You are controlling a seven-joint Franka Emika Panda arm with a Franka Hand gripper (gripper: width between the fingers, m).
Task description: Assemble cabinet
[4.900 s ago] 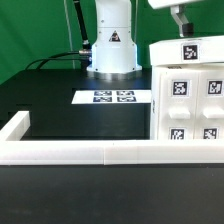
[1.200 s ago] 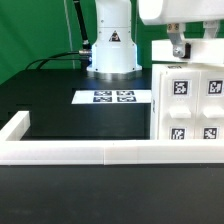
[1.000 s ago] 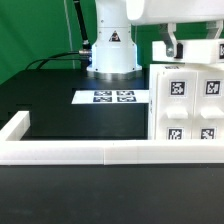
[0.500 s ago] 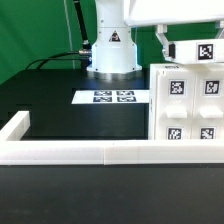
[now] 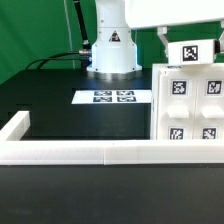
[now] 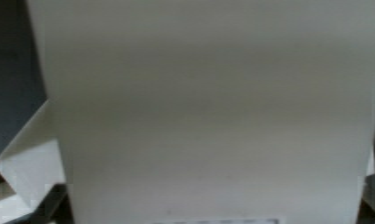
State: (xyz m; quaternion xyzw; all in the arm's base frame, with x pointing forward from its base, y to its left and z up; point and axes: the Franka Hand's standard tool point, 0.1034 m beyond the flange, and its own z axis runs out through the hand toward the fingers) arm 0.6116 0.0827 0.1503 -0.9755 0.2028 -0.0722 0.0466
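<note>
My gripper [image 5: 190, 42] clamps a tagged white panel [image 5: 194, 52], being turned on top of the cabinet [image 5: 188, 105] at the table's [image 5: 60, 105] edge on the exterior view's right. The wrist view shows mostly white panel surface. I would keep turning the panel and align its edges before releasing; a crooked seat risks jamming.

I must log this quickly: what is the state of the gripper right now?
Gripper: jaws stand wide apart on a small tagged panel, resting on the cabinet.
</note>
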